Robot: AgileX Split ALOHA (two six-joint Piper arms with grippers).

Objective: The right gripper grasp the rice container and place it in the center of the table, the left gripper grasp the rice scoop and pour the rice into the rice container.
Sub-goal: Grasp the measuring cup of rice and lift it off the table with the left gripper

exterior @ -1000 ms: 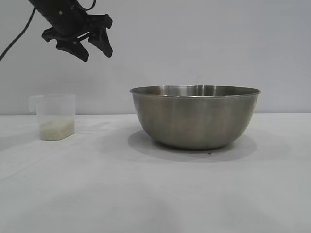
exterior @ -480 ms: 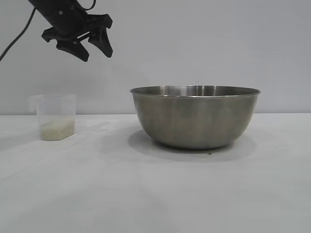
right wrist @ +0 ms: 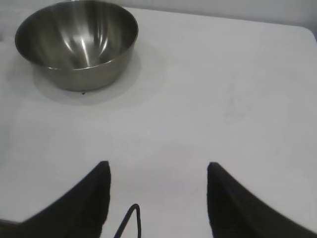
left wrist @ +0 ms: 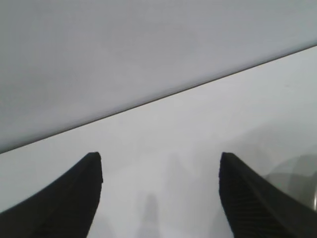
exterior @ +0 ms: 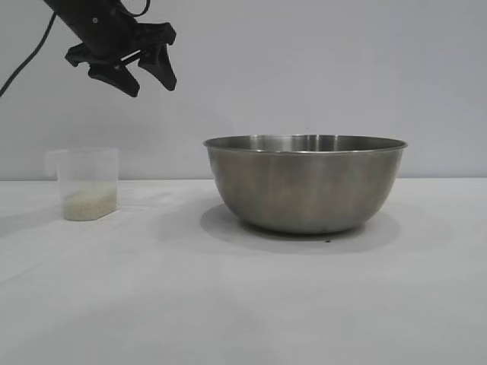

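Rice container (exterior: 306, 185) stands mid-desk (exterior: 228, 304), so scooping looks next: left tool (exterior: 144, 74), spread and empty, must descend onto rice scoop (exterior: 87, 182); right tool (right wrist: 158, 193) open, well back

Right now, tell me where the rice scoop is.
In the exterior view the rice scoop stands upright on the table at the left, apart from the steel bowl, below the raised left end effector.

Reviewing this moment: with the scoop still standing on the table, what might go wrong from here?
The rice scoop is light, translucent plastic; the open left gripper hangs well above it and could tip it on descent, spilling the rice. The rice container sits apart from the scoop, so grains may drop on the table during carry. The right gripper stays clear.
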